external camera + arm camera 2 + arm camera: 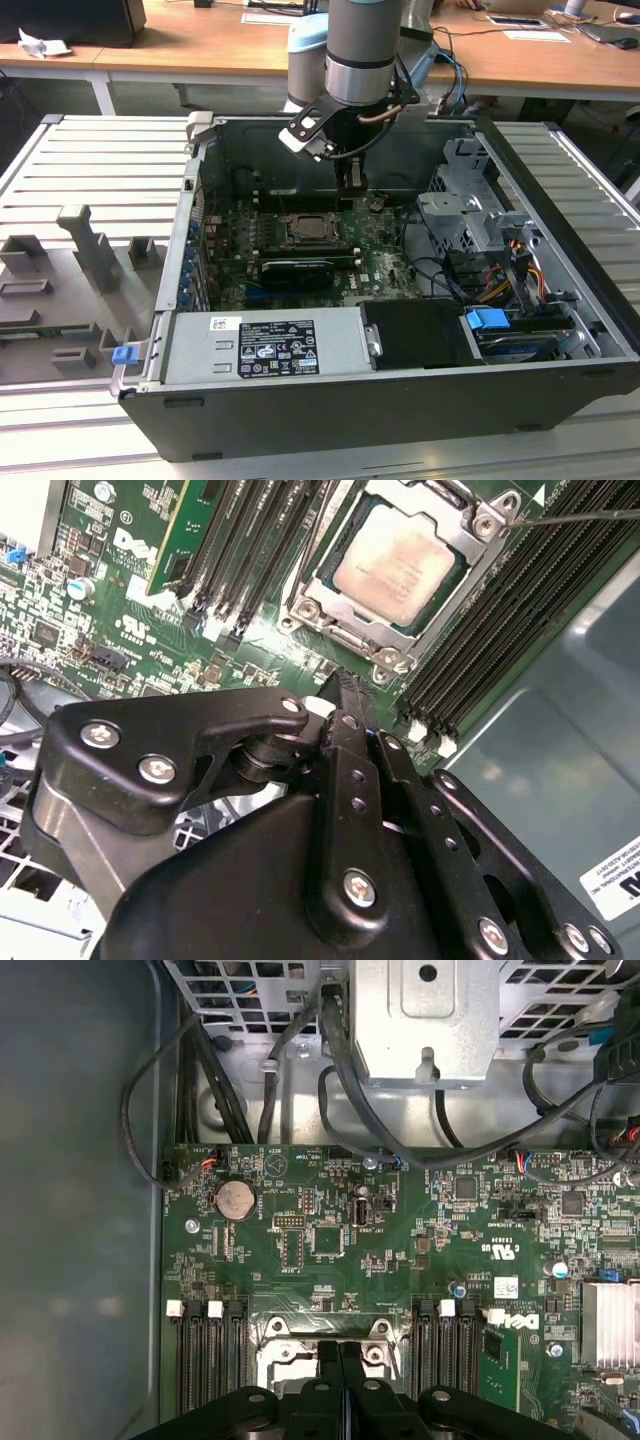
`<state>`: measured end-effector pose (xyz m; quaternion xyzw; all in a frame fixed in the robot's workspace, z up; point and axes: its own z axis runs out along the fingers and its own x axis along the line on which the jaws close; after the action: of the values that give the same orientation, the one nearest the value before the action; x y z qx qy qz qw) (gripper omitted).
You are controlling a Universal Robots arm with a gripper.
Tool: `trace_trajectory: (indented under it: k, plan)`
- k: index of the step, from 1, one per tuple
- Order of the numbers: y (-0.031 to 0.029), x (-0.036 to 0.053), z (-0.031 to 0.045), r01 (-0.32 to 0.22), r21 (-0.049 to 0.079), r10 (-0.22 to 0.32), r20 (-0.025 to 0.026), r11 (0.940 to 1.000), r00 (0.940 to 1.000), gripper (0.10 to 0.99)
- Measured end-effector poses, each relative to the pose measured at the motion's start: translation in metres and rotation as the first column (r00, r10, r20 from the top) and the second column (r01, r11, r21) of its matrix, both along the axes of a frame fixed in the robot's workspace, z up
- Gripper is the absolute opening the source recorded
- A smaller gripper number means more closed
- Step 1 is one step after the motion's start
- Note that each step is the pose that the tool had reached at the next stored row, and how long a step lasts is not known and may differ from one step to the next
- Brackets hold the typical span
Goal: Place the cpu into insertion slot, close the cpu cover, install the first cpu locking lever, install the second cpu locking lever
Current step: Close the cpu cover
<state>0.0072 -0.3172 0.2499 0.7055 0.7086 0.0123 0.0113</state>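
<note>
Gripper [350, 185] on a robot arm hangs inside an open computer case [560, 330] that lies on a ribbed grey tabletop [90, 160]; it sits low over the green motherboard [330, 1260], just beside the insertion slot [300, 608] on the side toward the black cables; in the first wrist view its two fingers [328, 1360] are pressed together with nothing between them.

The cpu [400, 565] lies flat in the slot, pale metal face up; the cpu cover [465, 580] lies down around it as a silvery frame and looks closed; a thin wire locking lever [580, 517] runs off from one corner; whether it is latched cannot be told.

The chip is probably light, rigid and smooth, with a delicate underside, so its edges are the safe hold; the cover looks like thin stiff sheet; the lever seems springy and best pushed near its free end.

The second wrist view gives the chip's face close up, between black memory slots [500, 630]; the first wrist view looks across the board to a coin cell battery [235, 1200] and black cables [340, 1060]; the exterior view takes in the whole case and its grey power supply [265, 345].
</note>
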Motion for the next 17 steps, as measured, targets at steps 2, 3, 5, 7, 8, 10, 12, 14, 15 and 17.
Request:
trace_trajectory:
  k: [2,3,5,7,8,10,12,14,15,17]
  plan:
    - [0.0000,-0.0008,-0.0002,0.000,0.000,0.000,0.0008,1.0000,1.0000,0.106]
    - [0.0001,-0.0013,-0.0005,0.000,0.000,0.000,0.0016,1.0000,1.0000,0.106]
    - [0.0000,-0.0032,-0.0015,0.000,0.000,0.000,0.0020,1.0000,1.0000,0.106]
    - [0.0002,-0.0053,-0.0028,0.000,0.000,0.000,0.0020,1.0000,1.0000,0.106]
    - [0.0004,-0.0066,-0.0032,0.000,0.000,0.000,0.0019,1.0000,1.0000,0.106]
    - [0.0007,-0.0089,-0.0038,0.000,0.000,0.000,0.0019,1.0000,1.0000,0.106]
    - [0.0009,-0.0119,-0.0043,0.000,0.000,0.000,0.0018,1.0000,1.0000,0.106]
    - [0.0010,-0.0173,-0.0051,-0.001,0.000,0.001,0.0020,1.0000,1.0000,0.106]
    - [0.0010,-0.0197,-0.0055,-0.005,0.000,0.005,0.0020,1.0000,1.0000,0.106]
    - [0.0010,-0.0211,-0.0077,-0.048,0.000,0.048,0.0019,0.9988,0.9988,0.106]
